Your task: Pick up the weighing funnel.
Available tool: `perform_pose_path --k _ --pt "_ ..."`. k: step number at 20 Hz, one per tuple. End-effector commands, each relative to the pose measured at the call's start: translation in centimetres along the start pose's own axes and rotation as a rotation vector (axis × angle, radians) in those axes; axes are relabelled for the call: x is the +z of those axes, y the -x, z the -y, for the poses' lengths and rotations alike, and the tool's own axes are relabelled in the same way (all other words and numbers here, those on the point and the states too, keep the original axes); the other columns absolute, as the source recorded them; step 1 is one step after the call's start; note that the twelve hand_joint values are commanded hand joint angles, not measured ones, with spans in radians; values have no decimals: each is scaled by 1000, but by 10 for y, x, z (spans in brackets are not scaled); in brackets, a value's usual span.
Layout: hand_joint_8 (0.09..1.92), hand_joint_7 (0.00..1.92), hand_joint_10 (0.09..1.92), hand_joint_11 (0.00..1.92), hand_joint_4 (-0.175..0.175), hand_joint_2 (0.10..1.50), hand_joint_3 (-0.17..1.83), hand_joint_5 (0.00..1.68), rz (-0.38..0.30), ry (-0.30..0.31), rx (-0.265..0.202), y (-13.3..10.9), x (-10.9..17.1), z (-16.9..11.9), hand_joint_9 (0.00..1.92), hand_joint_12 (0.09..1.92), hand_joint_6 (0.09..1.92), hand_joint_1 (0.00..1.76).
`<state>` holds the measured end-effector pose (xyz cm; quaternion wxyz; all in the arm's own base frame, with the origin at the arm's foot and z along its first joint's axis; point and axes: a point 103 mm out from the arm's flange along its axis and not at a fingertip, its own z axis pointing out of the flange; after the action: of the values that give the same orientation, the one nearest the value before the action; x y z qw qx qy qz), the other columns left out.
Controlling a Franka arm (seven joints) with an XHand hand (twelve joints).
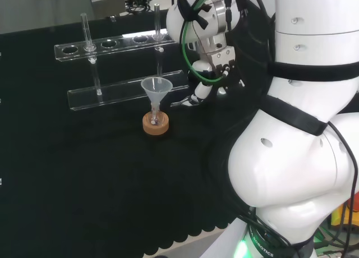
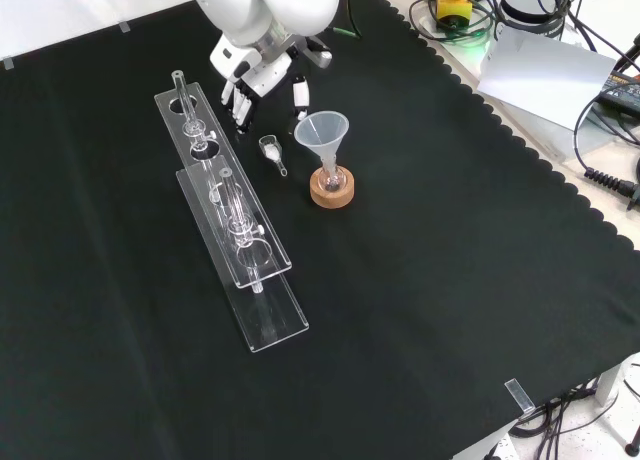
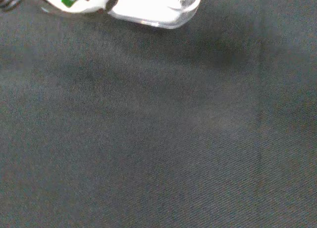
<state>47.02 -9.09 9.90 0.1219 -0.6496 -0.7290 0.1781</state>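
Observation:
The weighing funnel (image 2: 272, 152), a small clear scoop with a short stem, lies on the black cloth between the rack and the big funnel in the front view. My hand (image 2: 262, 72) hovers just beyond it, apart from it. Its fingers (image 2: 238, 102) and thumb (image 2: 300, 93) hang down fairly straight, spread, with nothing between them. In the head view the hand (image 1: 205, 88) sits low over the cloth to the right of the big funnel. A blurred white part of the hand (image 3: 153, 4) shows above bare cloth in the wrist view.
The big funnel (image 2: 322, 133) stands mouth up in a small flask on a cork ring (image 2: 331, 189), close beside the weighing funnel. One long clear rack (image 2: 222, 195) with glass tubes lies to its left in the front view. The cloth's scalloped edge (image 2: 560, 185) runs along the right.

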Motion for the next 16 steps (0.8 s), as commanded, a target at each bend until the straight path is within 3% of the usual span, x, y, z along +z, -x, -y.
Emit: perform_pose_path --k 1,3,16 --pt "745 624 532 514 -45 654 595 479 3 2 -24 -9 6 -6 871 1265 499 816" --pt "746 623 533 513 -45 653 596 478 -2 0 -1 -10 8 -7 870 1265 503 816" --pt "752 608 536 507 -46 649 599 469 5 11 -7 -9 15 -6 855 1268 523 816"
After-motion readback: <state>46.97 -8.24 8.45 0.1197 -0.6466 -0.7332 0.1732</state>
